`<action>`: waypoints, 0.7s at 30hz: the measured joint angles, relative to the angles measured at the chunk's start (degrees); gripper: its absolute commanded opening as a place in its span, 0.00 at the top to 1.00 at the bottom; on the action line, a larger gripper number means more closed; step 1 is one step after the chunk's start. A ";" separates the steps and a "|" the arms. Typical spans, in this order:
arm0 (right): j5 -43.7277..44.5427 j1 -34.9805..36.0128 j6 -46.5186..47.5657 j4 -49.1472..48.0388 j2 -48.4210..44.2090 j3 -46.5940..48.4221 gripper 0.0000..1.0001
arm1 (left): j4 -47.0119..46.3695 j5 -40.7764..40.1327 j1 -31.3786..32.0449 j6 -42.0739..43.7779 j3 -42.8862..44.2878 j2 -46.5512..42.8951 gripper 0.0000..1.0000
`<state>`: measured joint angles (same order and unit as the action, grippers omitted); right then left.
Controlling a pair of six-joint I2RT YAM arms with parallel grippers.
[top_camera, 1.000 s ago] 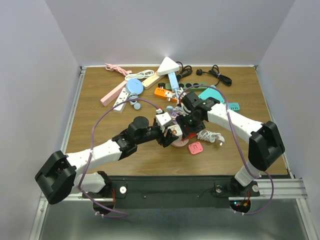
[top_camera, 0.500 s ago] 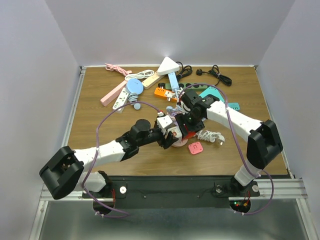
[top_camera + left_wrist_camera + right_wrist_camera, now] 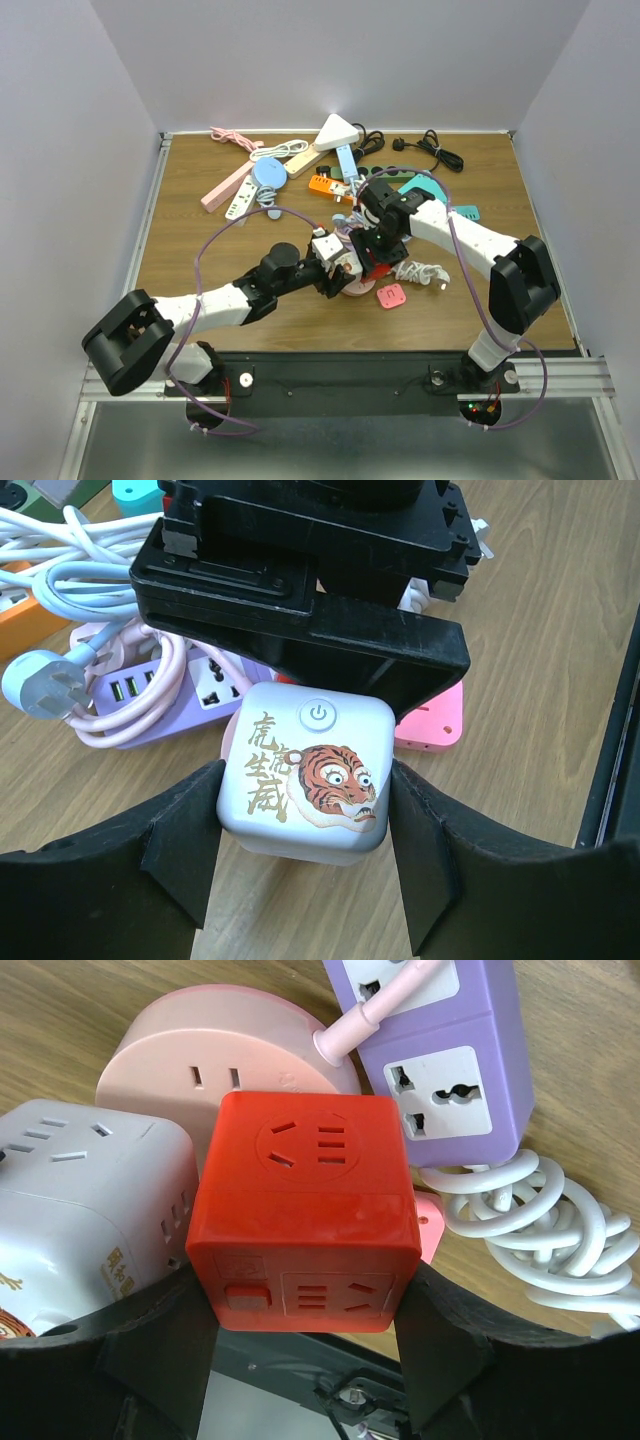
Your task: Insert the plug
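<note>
My left gripper (image 3: 305, 832) is shut on a white cube socket (image 3: 305, 775) with a tiger picture and a power button on top, held well above the table. It also shows in the top view (image 3: 343, 268). My right gripper (image 3: 305, 1308) is shut on a red cube socket (image 3: 305, 1195), which shows in the top view (image 3: 376, 264) too. The two cubes sit side by side, almost touching, with the white cube (image 3: 85, 1200) to the red one's left. No plug pins show between them.
Under the cubes lie a pink round socket (image 3: 200, 1050), a purple power strip (image 3: 440, 1060) with a pink cord, a coiled white cable (image 3: 545, 1230) and a flat pink adapter (image 3: 390, 296). More strips and cables are piled at the back (image 3: 330, 170).
My left arm has lowered the white cube slightly beside the red cube. The right gripper has shifted slightly left.
</note>
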<state>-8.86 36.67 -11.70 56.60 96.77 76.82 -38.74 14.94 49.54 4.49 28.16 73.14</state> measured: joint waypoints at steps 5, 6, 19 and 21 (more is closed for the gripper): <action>-0.02 0.02 -0.20 0.37 0.07 0.39 0.56 | -1.77 -0.02 0.00 0.04 -0.83 0.00 1.00; -0.02 0.02 -0.20 0.42 0.07 0.39 0.56 | -1.95 -0.02 0.02 0.02 -0.92 0.00 1.00; 0.26 0.02 -0.31 1.29 0.46 1.25 0.55 | -3.52 -0.39 0.37 0.13 -1.62 0.31 1.00; 0.35 0.02 -0.33 1.38 0.76 1.27 0.54 | -3.65 -1.09 0.79 0.20 -1.95 0.31 1.00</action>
<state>-8.51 36.69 -12.03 57.98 97.54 78.08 -42.39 13.85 50.33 4.69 26.22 73.45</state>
